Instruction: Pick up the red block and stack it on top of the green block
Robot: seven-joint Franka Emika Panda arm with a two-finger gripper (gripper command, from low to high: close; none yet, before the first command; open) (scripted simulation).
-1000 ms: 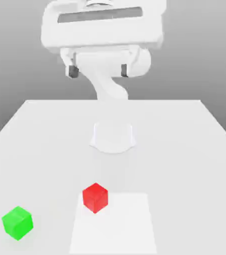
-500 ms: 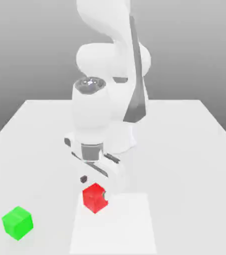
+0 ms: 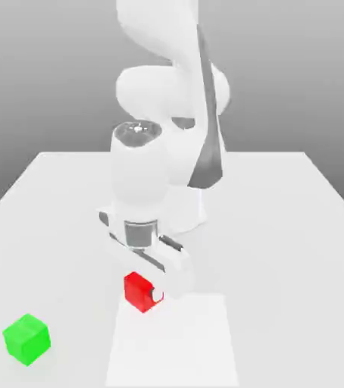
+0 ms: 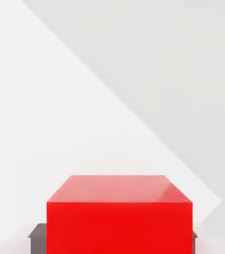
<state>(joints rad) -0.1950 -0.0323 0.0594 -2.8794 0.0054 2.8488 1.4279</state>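
Hand (image 4: 115,239) closed on red block (image 4: 119,228), one pad at each of two opposite sides, block between them; in the hand view both dark pads (image 4: 38,239) sit right against it. Opening is just the block's width, no wider.

Table (image 3: 281,265): big, pale, flat, runs under everything. Arm (image 3: 139,174), white with dark grey trim, stands at the far side of the table in the exterior view, reaches toward the camera and bends down over the red block. White patch (image 3: 175,348): lighter four-sided area on the table, toward the near edge of the exterior view; green block is outside it.

Red block: in the hand, at the patch's far corner on the exterior view's left, partly hidden by the hand. Can't tell if its underside touches the surface. Green block (image 3: 27,339): on the table, exterior view's left, well apart from red block and closer to the camera; nothing on top of it. Blocks unstacked.
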